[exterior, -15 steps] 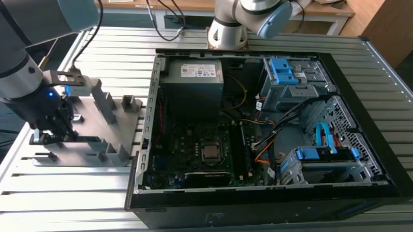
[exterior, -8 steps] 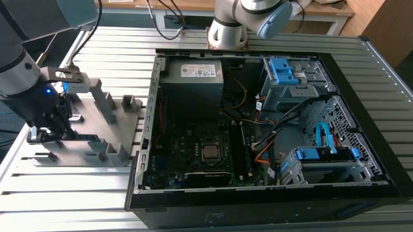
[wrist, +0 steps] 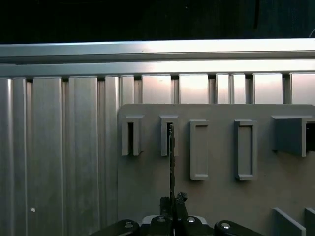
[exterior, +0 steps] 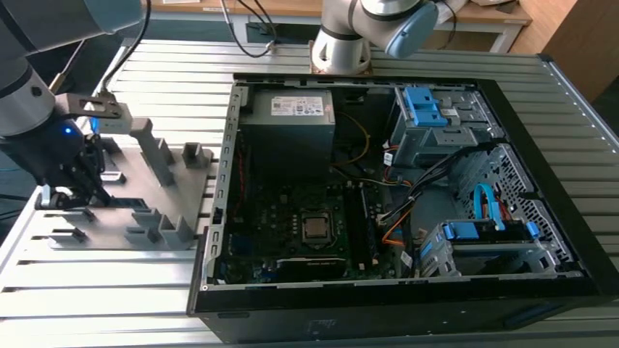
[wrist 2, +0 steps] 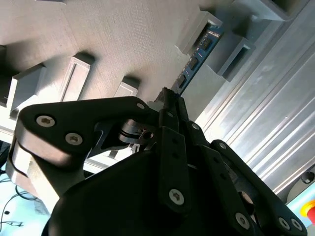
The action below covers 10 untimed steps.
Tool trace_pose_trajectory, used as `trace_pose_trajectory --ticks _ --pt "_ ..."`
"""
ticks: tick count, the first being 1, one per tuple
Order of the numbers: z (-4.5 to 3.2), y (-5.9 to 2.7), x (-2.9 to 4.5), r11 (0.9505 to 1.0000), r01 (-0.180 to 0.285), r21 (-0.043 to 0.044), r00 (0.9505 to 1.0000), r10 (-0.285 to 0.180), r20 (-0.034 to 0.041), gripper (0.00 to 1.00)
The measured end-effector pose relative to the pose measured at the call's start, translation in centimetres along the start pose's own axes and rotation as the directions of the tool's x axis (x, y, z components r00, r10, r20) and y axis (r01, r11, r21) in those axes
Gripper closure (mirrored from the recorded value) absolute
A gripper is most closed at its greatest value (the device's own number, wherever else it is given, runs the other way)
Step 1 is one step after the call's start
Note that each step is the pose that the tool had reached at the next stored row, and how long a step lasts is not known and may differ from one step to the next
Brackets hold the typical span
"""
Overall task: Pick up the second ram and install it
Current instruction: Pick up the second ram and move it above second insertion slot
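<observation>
Claw (wrist 2: 171, 98): clamped thinly on ram (wrist 2: 204, 42); ram upright just above fixture (wrist 2: 123, 39) slots, lifted; seating in case (exterior: 387, 312) outstanding.

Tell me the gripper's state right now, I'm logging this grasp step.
The gripper is closed on the second ram, which is held on edge just above the grey fixture.

Robotics lab (slotted aluminium bench (exterior: 174, 72), open computer case (exterior: 387, 319))
</observation>
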State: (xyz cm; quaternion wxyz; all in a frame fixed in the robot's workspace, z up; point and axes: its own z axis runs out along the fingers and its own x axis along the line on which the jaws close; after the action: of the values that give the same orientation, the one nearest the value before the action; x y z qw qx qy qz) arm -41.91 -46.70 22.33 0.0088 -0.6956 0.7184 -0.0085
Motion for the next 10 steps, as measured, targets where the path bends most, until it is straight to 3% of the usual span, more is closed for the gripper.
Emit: trace_pose_trajectory --ticks 10 --pt "-1.24 -0.03 0.00 1.0000 0.000 -0.0001 1.0000 0.000 -0.0001 0.86"
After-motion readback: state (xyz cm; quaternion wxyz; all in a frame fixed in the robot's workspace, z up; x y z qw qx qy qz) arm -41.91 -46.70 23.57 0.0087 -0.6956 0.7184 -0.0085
